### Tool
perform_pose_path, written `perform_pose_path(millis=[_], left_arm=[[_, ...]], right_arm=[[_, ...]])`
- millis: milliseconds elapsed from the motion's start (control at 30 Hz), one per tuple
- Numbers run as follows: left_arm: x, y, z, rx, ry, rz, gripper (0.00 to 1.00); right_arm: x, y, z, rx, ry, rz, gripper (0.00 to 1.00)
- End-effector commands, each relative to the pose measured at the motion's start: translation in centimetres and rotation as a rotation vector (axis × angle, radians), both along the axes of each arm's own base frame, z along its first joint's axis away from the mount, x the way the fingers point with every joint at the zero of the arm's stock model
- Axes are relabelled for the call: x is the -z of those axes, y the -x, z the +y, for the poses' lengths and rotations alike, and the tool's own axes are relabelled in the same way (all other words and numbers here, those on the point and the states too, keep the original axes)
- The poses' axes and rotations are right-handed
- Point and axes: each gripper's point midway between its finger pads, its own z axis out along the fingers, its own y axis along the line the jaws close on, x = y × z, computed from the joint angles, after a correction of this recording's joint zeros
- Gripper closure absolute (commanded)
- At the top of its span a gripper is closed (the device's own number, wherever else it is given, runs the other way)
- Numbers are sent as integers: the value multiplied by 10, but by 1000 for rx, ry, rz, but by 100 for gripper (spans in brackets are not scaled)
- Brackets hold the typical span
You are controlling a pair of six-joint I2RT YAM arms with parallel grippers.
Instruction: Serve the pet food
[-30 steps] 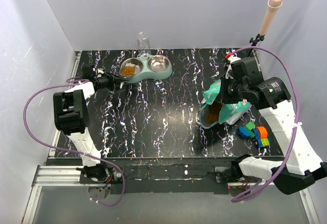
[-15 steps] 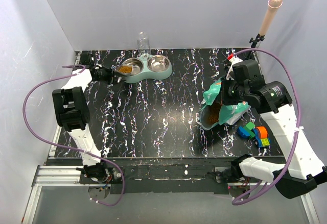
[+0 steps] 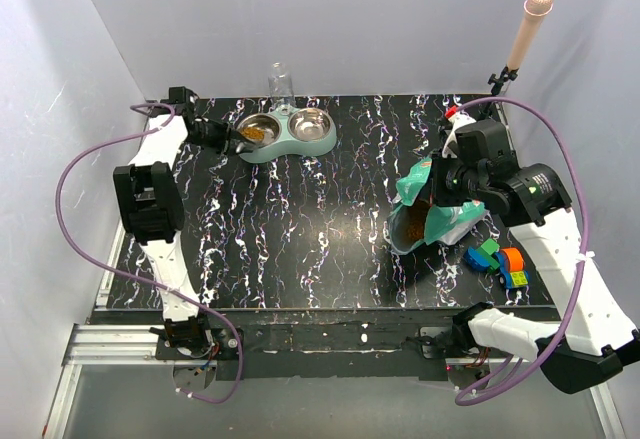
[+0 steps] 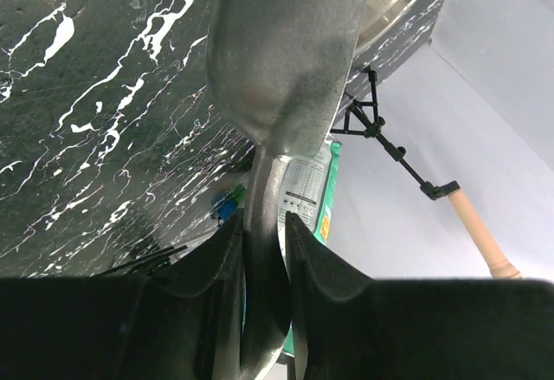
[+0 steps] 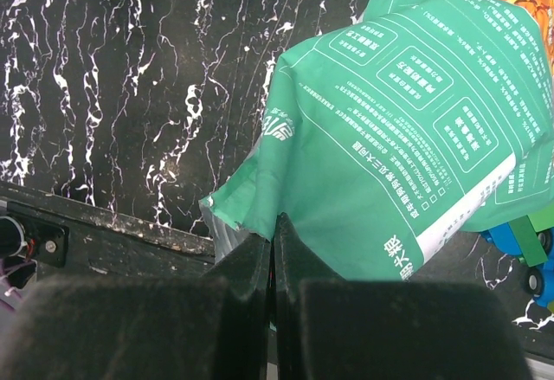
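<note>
My left gripper (image 3: 220,137) is shut on the handle of the grey scoop (image 3: 242,137), whose head reaches over the left basin of the mint-green double steel bowl (image 3: 322,145). Brown pet food (image 3: 256,133) lies in that basin. In the left wrist view the scoop's underside (image 4: 281,51) fills the top and its handle sits between my fingers (image 4: 264,241). My right gripper (image 3: 440,191) is shut on the edge of the teal-and-white bag (image 3: 445,221), holding its mouth open; kibble (image 3: 412,225) shows inside. The right wrist view shows the bag (image 5: 407,146) pinched in my gripper (image 5: 273,243).
Coloured toy blocks (image 3: 500,257) lie right of the bag. A clear glass (image 3: 281,84) stands behind the bowl. A pink-tipped rod on a black stand (image 3: 527,24) and a white bottle (image 3: 455,116) stand at the back right. White walls enclose the black marbled table (image 3: 300,219).
My left arm has moved slightly toward the back wall, keeping the scoop of kibble over the bowl's left basin. The right arm and bag have barely moved.
</note>
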Motion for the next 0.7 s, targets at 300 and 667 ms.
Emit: perform_pose_path(millis=[300, 667], left_arm=[[-7, 19, -6, -83, -80, 346, 100], [-17, 15, -20, -177, -26, 491, 100]], right_arm=[[-48, -18, 17, -19, -141, -202, 99], [-49, -20, 17, -15, -142, -214, 99]])
